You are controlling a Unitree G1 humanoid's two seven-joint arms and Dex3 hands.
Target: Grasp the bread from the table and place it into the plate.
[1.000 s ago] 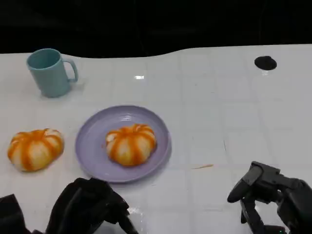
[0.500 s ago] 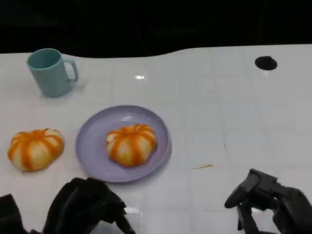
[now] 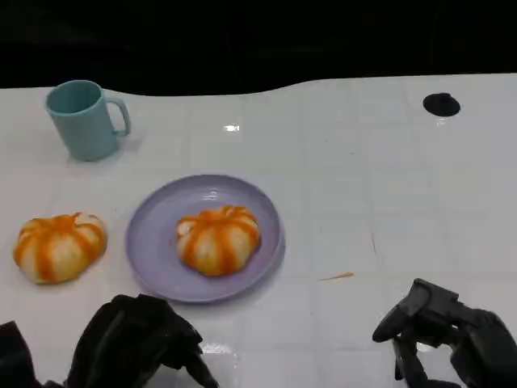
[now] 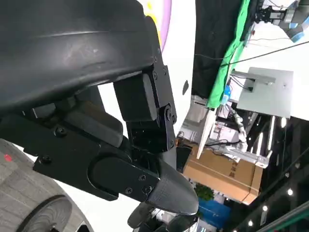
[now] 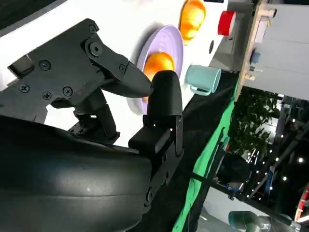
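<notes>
A white table [image 3: 388, 178] is seen from above, with a lilac plate [image 3: 153, 234] set a little left of its middle. 1 round bun with orange stripes [image 3: 218, 238] lies on the plate, roughly at its centre. A 2nd bun of the same kind [image 3: 59, 246] lies on the bare table just to the left of the plate, apart from its rim. A teal mug [image 3: 83, 119] stands upright near the far left edge, its handle turned to the right, well apart from both buns. A small black round mark [image 3: 441, 103] is seen on the table near the far right corner, and a thin orange fleck [image 3: 336, 276] lies on the surface to the right of the plate.

The left hand [image 3: 133, 343] is found low at the near edge, just in front of the plate and apart from it. Its fingers are curled inward and nothing is seen between them. From the left wrist, its black fingers [image 4: 145, 145] are seen folded close together, with a sliver of the plate's rim beyond them.

The right hand [image 3: 444, 335] is found at the near right, well apart from the plate and both buns. Its fingers are closed, with their tips together, and nothing is held. From the right wrist, its fingers [image 5: 111, 72] are seen with their tips together, with the plate, both buns and the mug beyond them.
</notes>
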